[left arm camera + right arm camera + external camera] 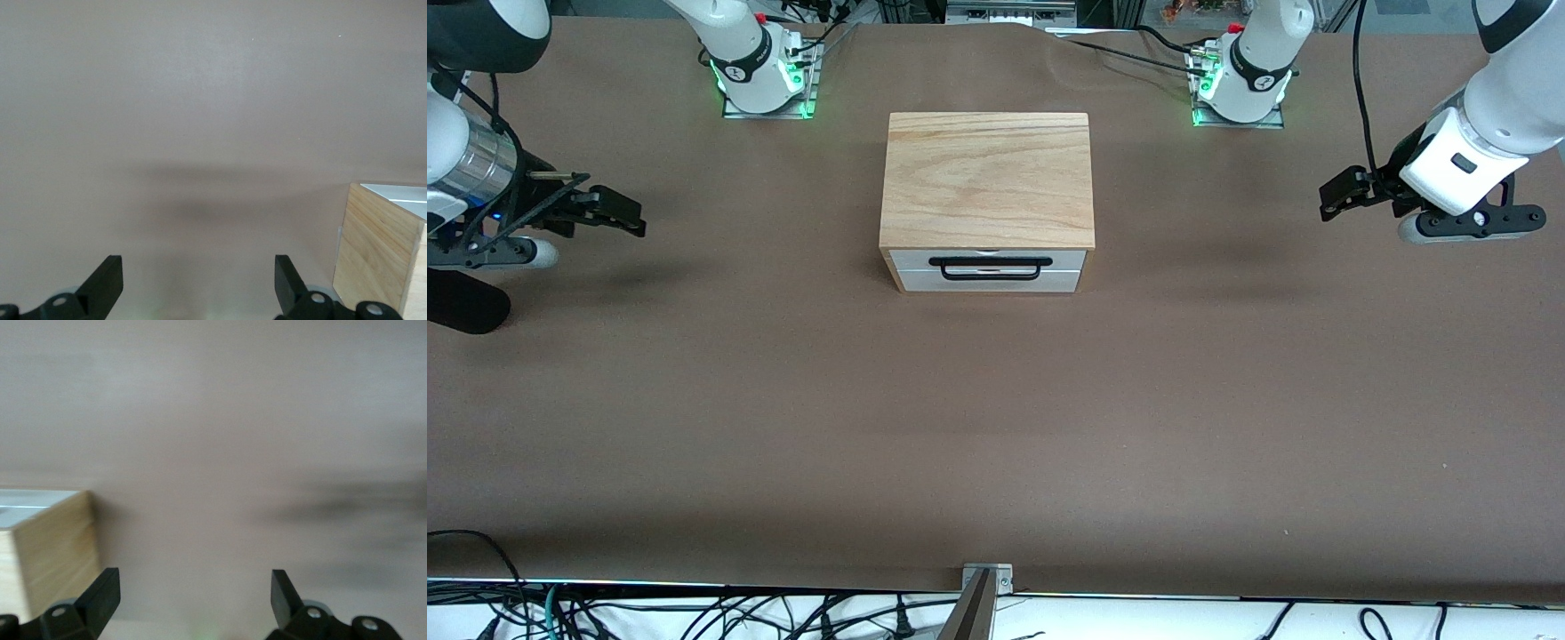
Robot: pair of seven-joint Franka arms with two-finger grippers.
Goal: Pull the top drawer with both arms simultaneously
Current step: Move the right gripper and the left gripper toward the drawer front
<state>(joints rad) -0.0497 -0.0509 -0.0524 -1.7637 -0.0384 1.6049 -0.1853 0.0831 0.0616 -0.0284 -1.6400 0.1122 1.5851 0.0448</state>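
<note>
The top drawer (925, 260) is shut in the light oak cabinet (987, 178) at mid-table; only its white front panel and black bar handle (990, 276) show. My left gripper (1343, 196) hangs open and empty over the table toward the left arm's end, well apart from the cabinet. My right gripper (624, 213) hangs open and empty toward the right arm's end, equally apart. In the left wrist view the open gripper (199, 280) faces bare table with the cabinet's corner (373, 247) at the edge. The right wrist view shows the same: the open gripper (195, 597) and the cabinet's corner (57, 547).
The brown table (996, 427) stretches wide around the cabinet. The two arm bases (760, 71) (1240, 84) stand farther from the front camera than the cabinet. A small metal bracket (987, 578) sits at the table's near edge.
</note>
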